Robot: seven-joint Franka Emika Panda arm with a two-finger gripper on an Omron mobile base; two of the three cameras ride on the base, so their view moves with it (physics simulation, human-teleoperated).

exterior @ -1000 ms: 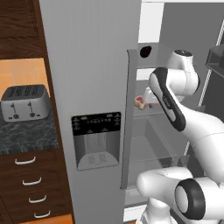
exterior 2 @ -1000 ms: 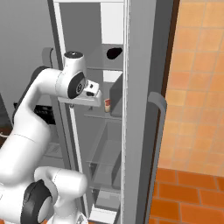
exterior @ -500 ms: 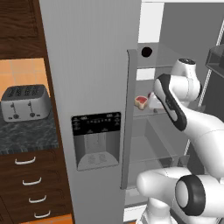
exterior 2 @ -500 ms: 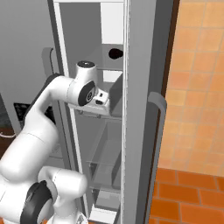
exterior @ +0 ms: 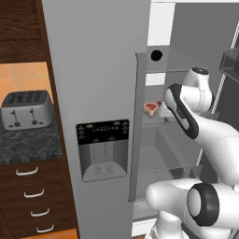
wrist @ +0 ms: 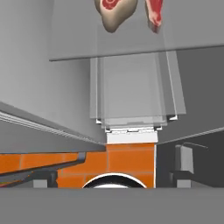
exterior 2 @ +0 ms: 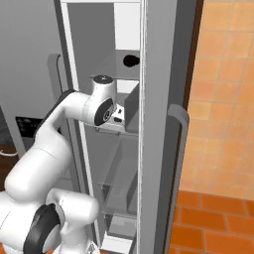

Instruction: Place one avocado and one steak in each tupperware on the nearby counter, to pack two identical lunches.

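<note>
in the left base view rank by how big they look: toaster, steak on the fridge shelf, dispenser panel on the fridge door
1. dispenser panel
2. toaster
3. steak, by far the smallest, though it sits deeper in the fridge, which shrinks it somewhat

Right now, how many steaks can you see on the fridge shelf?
2. Both lie side by side on the glass shelf: one steak toward the shelf's middle, the other steak beside it. More may be hidden deeper in the fridge.
</note>
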